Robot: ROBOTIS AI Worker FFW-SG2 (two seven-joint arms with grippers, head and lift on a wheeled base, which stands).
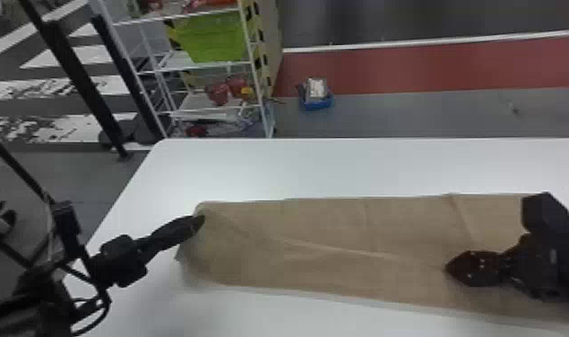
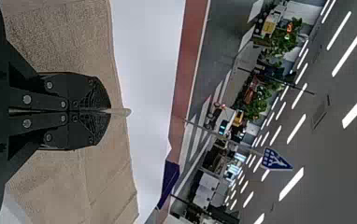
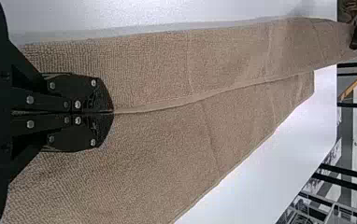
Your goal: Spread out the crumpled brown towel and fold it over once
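Head view: spreading judged in hand.
Left gripper (image 1: 201,220) clenches brown towel's (image 1: 323,224) left end, right gripper (image 1: 448,268) its rightward ridge; next: tension, lay flat.

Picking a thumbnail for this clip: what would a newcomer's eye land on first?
The long brown cloth towel stretched across the white flat-topped table, pinched by the black flat-fingered left gripper at its left end and the matching right gripper toward its right. Then the boxy bright-green bin on the white wire rack beyond the table, on the left.
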